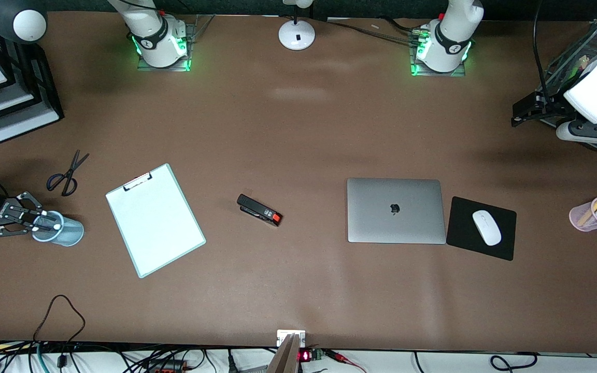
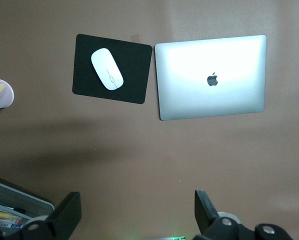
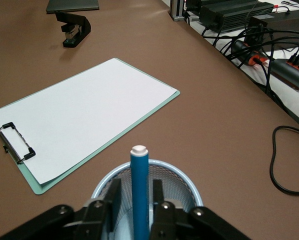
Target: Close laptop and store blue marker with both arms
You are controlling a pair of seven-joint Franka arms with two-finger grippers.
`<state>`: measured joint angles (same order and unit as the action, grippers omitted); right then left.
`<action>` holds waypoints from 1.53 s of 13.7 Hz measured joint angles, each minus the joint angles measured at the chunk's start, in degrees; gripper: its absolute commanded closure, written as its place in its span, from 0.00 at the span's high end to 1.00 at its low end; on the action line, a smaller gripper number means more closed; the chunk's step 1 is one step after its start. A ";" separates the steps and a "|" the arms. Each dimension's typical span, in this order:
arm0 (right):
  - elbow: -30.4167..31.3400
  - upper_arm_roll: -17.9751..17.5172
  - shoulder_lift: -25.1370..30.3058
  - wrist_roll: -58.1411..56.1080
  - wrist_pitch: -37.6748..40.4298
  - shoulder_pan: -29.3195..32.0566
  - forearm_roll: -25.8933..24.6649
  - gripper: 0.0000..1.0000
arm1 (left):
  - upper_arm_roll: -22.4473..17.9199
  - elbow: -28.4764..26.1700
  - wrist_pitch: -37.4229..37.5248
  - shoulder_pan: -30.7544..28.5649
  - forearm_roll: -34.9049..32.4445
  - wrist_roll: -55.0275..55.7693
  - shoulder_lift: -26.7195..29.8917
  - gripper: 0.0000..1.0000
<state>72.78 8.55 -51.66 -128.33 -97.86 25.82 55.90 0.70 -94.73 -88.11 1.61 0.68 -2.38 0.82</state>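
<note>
Cables and a small lit device (image 1: 303, 356) are seen along the bottom edge of the front view, nearest the camera. At middle left of that frame the right tool (image 1: 44, 223) is held at the mouth of a pale blue mesh cup (image 1: 60, 230), reaching in from the frame's left edge with its wrist slanting down. A clipboard (image 1: 154, 219) with white paper lies just right of the cup, scissors (image 1: 68, 173) above it, and a black stapler (image 1: 259, 210) at frame centre. The laptop (image 1: 395, 210) lies shut and flat at centre right, silver lid up with the dark logo showing. A black mouse pad (image 1: 500, 246) carrying a white mouse (image 1: 486, 227) sits just beside it, and a pink pen cup (image 1: 586, 216) stands near the right edge. The left arm is raised at upper right; its tool (image 1: 529, 111) hangs over the brown surface (image 1: 298, 134).

From the left wrist view, the laptop's closed lid (image 2: 210, 77) is seen from above in the upper right of the frame, with the mouse pad (image 2: 134, 75) beside it. The left tool (image 2: 137, 215) is spread wide and empty, its two dark fingers (image 2: 69, 212) at the lower edge.

From the right wrist view, the blue marker (image 3: 139, 195) stands upright, released, between the narrow fingers (image 3: 113, 197) of the right tool (image 3: 135, 200) at bottom centre, its white end uppermost and its blue barrel reaching down into the mesh cup (image 3: 182, 187).
</note>
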 measured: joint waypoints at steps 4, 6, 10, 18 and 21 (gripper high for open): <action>-0.89 0.83 0.40 0.97 1.93 0.28 -0.16 1.00 | 0.00 -0.01 0.00 0.00 0.00 0.10 -0.02 1.00; -2.23 1.96 1.51 4.72 4.21 0.35 -2.08 1.00 | 0.00 -0.02 0.00 0.00 0.00 0.32 -0.06 1.00; -8.87 2.09 4.52 15.49 12.32 0.23 -7.50 1.00 | 0.00 -0.03 0.00 0.10 0.00 0.48 -0.50 1.00; -13.12 1.81 13.45 36.58 16.07 -7.50 -19.22 1.00 | -0.03 -0.08 0.00 0.09 0.00 0.48 -0.67 1.00; -13.18 1.75 16.21 43.68 16.09 -11.92 -24.34 1.00 | -0.03 -0.09 0.01 0.09 0.00 0.48 -0.67 1.00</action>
<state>59.60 10.30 -35.45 -84.65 -81.76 13.90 31.56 0.68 -94.81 -88.10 1.70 0.68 -1.90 0.15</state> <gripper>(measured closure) 0.000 0.000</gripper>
